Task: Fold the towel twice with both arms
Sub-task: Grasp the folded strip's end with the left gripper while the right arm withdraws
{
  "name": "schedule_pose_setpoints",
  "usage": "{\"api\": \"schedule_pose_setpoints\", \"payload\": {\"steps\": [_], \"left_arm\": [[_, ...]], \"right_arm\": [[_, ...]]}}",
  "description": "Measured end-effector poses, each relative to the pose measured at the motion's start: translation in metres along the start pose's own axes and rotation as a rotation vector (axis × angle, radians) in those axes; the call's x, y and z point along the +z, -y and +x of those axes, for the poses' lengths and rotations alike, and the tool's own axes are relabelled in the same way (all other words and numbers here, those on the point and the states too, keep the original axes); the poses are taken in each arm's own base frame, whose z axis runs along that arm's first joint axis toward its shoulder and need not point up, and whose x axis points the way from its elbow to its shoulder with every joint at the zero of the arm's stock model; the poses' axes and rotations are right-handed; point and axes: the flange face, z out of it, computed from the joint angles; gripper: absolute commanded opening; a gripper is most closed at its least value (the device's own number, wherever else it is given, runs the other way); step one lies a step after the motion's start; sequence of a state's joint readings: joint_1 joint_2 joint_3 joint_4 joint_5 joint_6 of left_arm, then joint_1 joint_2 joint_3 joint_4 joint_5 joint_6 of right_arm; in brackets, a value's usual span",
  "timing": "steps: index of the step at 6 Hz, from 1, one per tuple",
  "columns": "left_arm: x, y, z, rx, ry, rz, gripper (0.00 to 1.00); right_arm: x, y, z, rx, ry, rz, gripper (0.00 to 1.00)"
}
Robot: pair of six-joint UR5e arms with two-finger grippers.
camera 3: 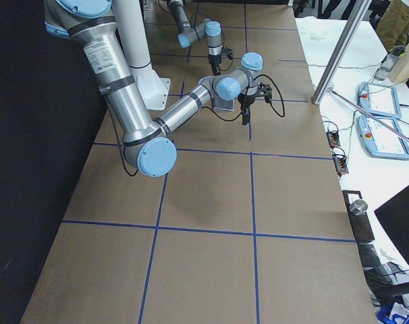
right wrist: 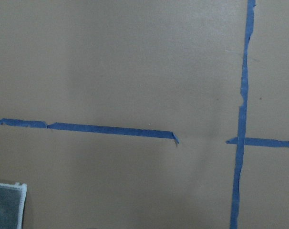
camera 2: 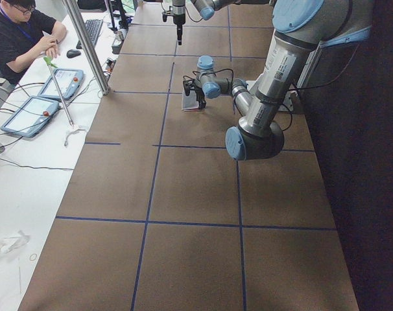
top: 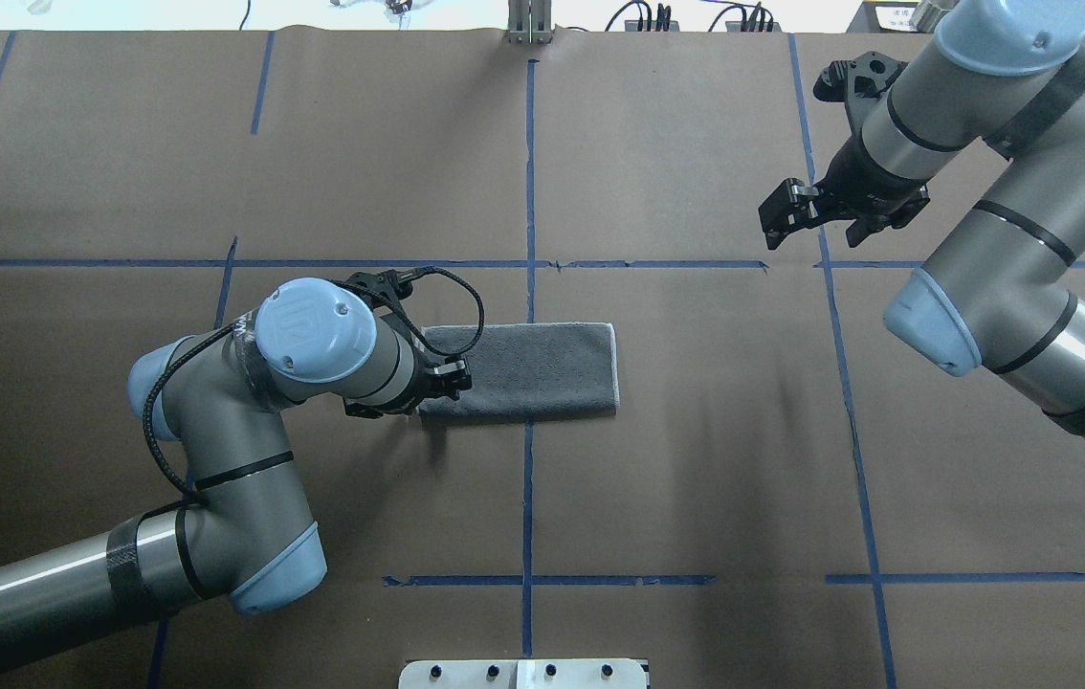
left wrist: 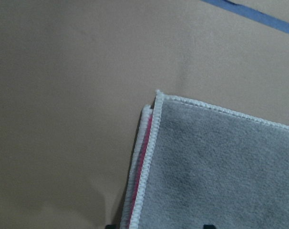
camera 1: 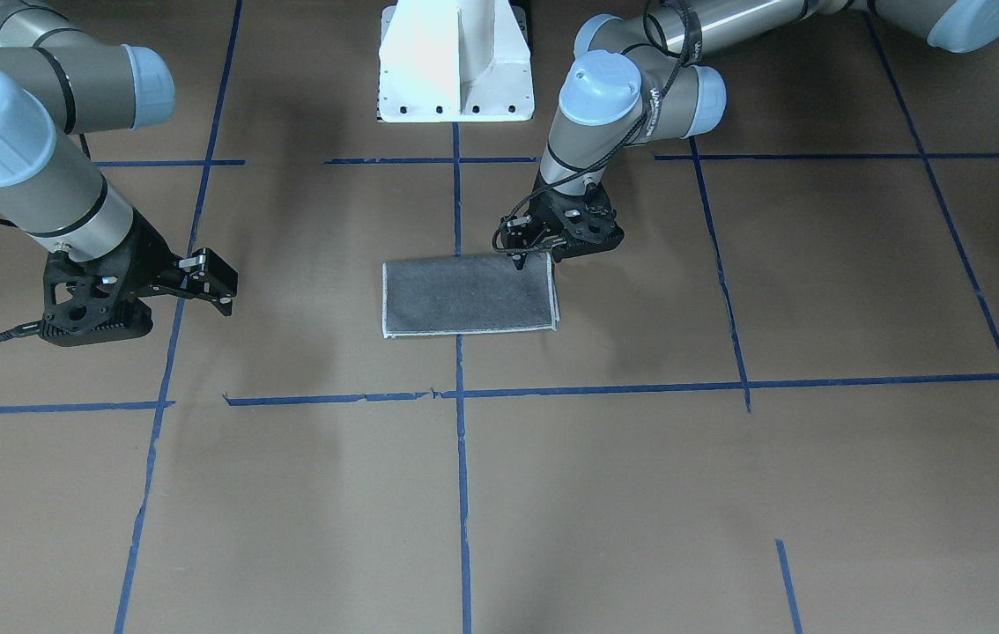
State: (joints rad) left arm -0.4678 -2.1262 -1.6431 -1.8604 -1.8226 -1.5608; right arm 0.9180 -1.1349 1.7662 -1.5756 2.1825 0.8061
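Observation:
The towel (camera 1: 464, 295) lies flat near the table's middle, folded into a rectangle with the dark grey face up and a whitish stitched edge. It also shows in the overhead view (top: 533, 368). The left wrist view shows one corner of the towel (left wrist: 221, 167), with a pink strip between its two layers. My left gripper (top: 454, 378) is low over the towel's short end on the robot's left, at the corner nearer the base; its fingertips stand apart. In the front view it (camera 1: 521, 258) touches that corner. My right gripper (top: 777, 218) is open and empty, well off to the right.
Blue tape lines (top: 529, 191) mark a grid on the brown table. The white pedestal base (camera 1: 455, 62) stands behind the towel. An operator (camera 2: 21, 32) sits at a side bench with tablets. A pole (camera 2: 86, 45) stands at the table's far edge.

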Motion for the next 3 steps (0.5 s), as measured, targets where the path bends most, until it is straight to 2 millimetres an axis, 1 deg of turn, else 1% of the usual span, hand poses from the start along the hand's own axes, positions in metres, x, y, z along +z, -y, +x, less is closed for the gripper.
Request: {"api": "schedule_pose_setpoints", "payload": {"steps": [1, 3], "left_arm": [[0.0029, 0.0001, -0.0012, -0.001, 0.006, -0.001, 0.56], [0.0039, -0.0001, -0.0015, 0.0, 0.007, -0.002, 0.1]], "right_arm": [[-0.0003, -0.0003, 0.0005, -0.001, -0.001, 0.0, 1.0], [-0.0003, -0.0005, 0.0002, 0.0, -0.002, -0.001, 1.0]]}}
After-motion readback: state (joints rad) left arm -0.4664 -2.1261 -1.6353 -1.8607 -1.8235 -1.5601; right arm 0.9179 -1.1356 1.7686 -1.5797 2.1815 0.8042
